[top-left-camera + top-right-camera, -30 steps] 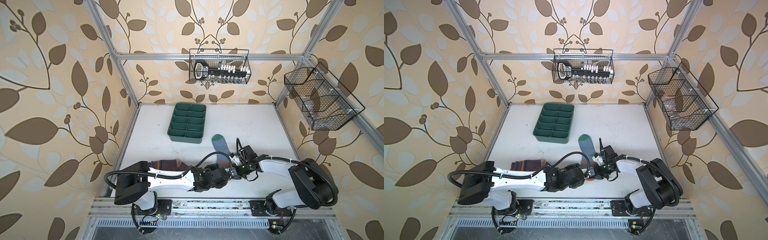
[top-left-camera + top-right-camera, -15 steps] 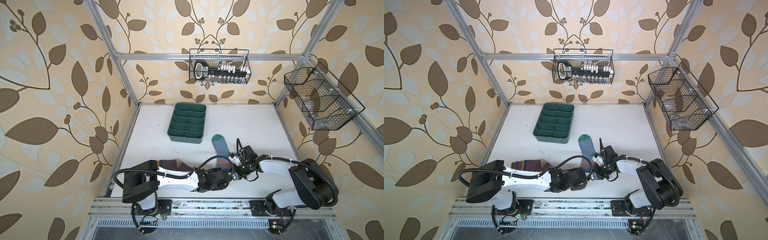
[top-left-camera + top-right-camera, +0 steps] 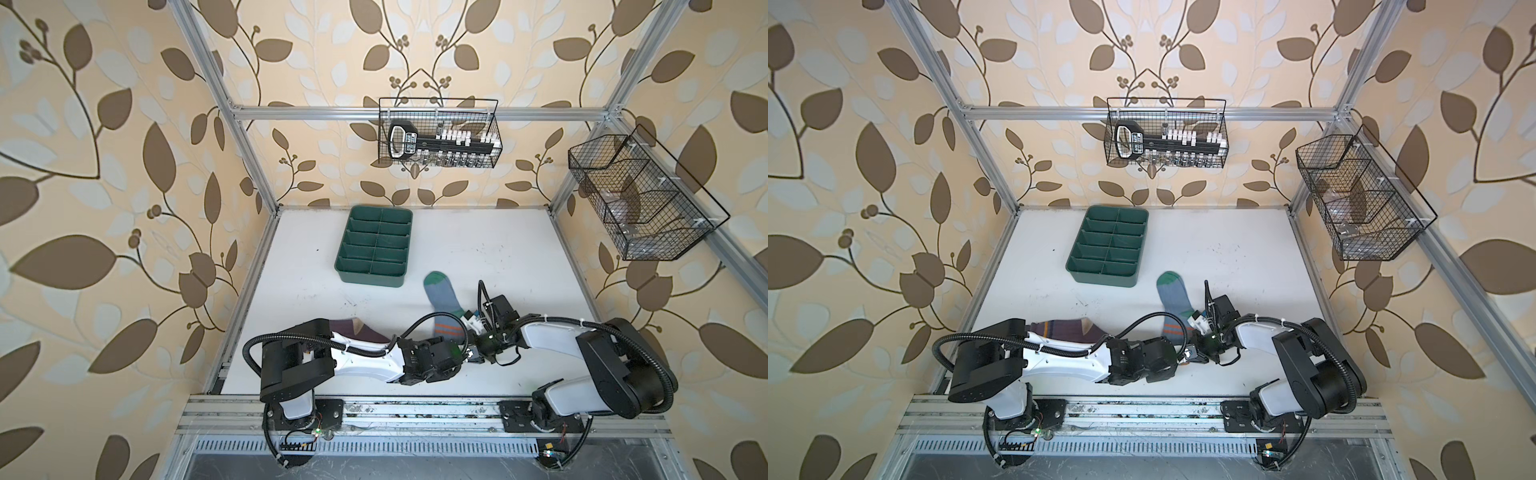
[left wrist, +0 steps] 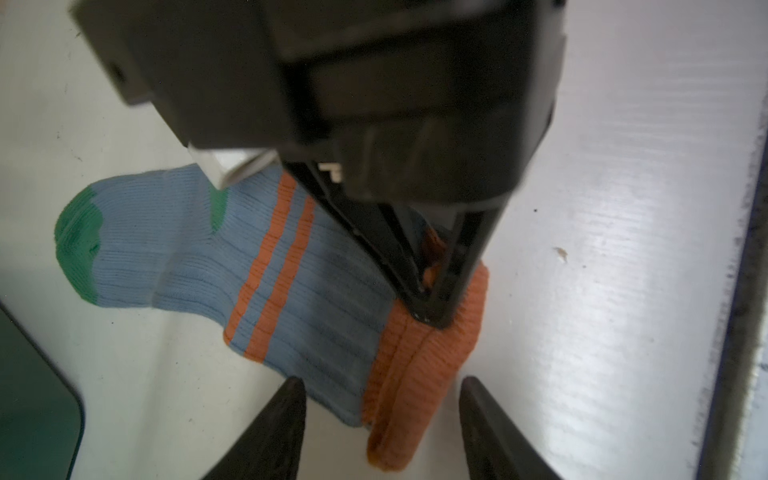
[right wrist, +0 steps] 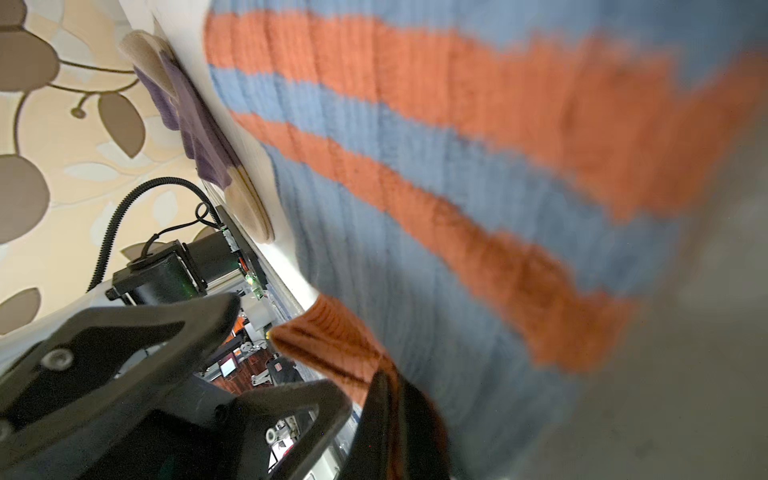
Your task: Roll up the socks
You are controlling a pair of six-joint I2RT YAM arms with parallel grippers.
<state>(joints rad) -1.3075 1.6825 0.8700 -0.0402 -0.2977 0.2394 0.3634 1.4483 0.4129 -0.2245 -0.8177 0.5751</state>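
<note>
socks (image 3: 442,303) (image 3: 365,332): 2 | green tray (image 3: 370,279): 1 | wire baskets (image 3: 490,154) (image 3: 648,246): 2 | arms (image 3: 361,366) (image 3: 548,338): 2

The grey-blue sock (image 4: 316,291) is ribbed knitted cloth; the table (image 4: 602,187) is smooth, faintly glossy.

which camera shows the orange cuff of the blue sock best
The left wrist view: most of the orange cuff is sharp, pinched by the right gripper. The right wrist view shows only a blurred edge; in both top views it is mostly hidden.

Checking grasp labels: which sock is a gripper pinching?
The grey-blue sock; the right gripper is shut on its orange cuff. The purple sock lies ungripped.
</note>
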